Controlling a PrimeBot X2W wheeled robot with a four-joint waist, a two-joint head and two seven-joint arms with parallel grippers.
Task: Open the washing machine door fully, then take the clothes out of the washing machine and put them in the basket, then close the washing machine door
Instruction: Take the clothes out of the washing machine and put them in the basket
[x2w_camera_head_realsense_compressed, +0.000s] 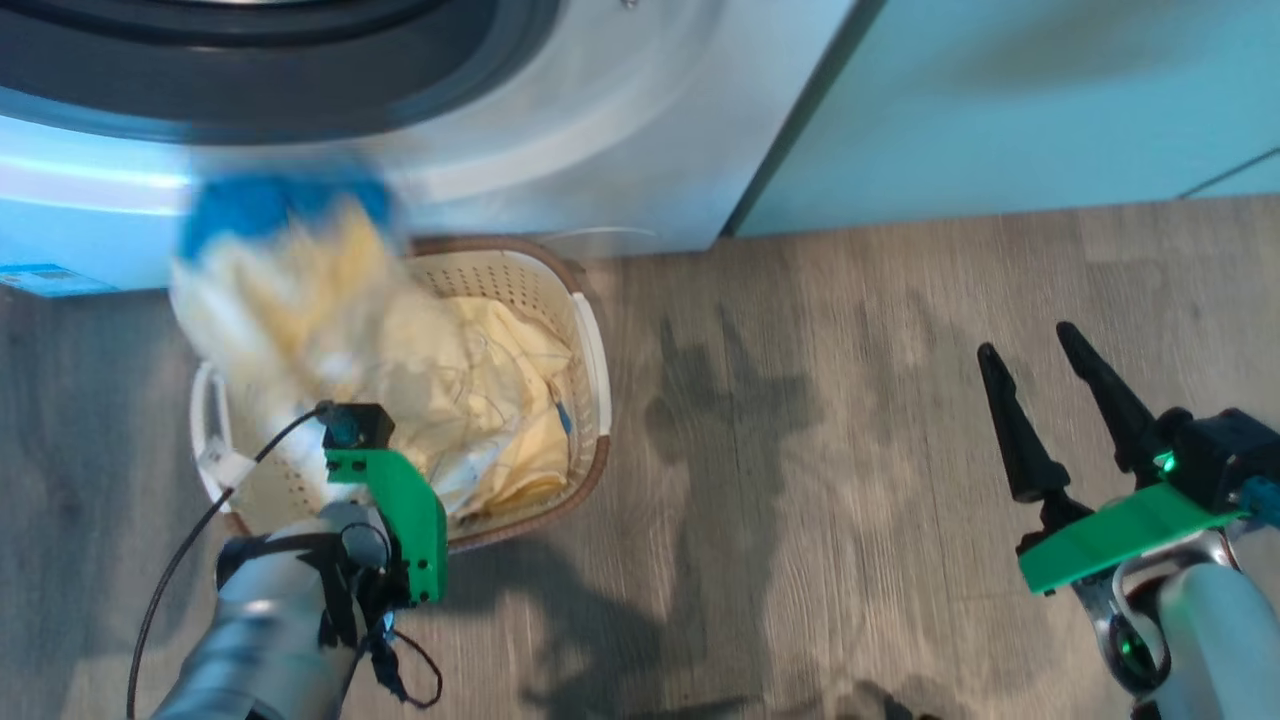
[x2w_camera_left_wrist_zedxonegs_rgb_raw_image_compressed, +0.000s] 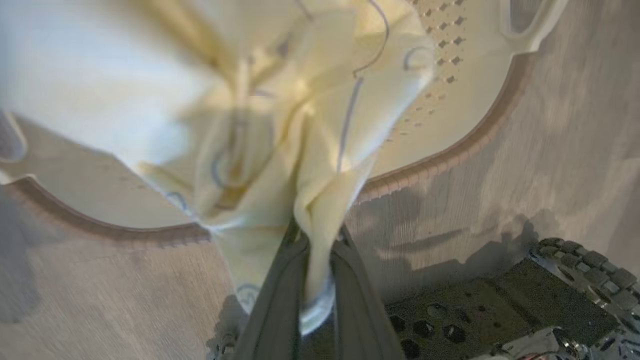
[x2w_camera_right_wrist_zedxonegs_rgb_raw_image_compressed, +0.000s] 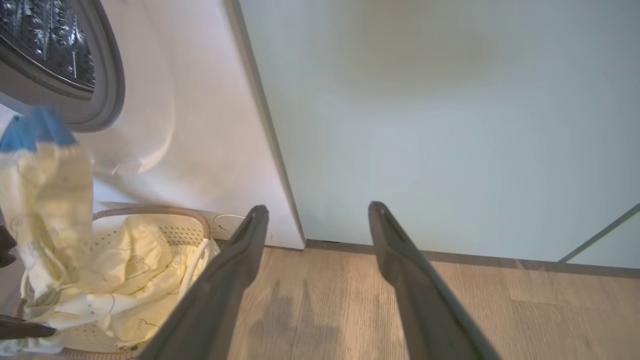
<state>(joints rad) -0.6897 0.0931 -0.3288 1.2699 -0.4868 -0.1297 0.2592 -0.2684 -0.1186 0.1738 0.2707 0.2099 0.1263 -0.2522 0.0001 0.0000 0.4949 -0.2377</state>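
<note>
A pale yellow garment (x2w_camera_left_wrist_zedxonegs_rgb_raw_image_compressed: 300, 125) is pinched by the left end effector (x2w_camera_left_wrist_zedxonegs_rgb_raw_image_compressed: 315, 240), its length drawn out along the fingers, above the basket (x2w_camera_head_realsense_compressed: 592, 340), which lies just ahead and below, before the washing machine (x2w_camera_head_realsense_compressed: 600, 120). A second garment (x2w_camera_head_realsense_compressed: 500, 400) is seen inside it. The right end effector (x2w_camera_head_realsense_compressed: 1027, 340) is held spread and empty, well apart. The machine's blue label (x2w_camera_head_realsense_compressed: 45, 280) cannot be read.

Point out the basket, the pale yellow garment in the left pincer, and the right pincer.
basket (x2w_camera_head_realsense_compressed: 500, 272): head view, perforated back wall.
pale yellow garment (x2w_camera_left_wrist_zedxonegs_rgb_raw_image_compressed: 320, 150): left wrist view, fold just above the fingers.
right pincer (x2w_camera_head_realsense_compressed: 1025, 340): head view, midway between its open fingertips.
</note>
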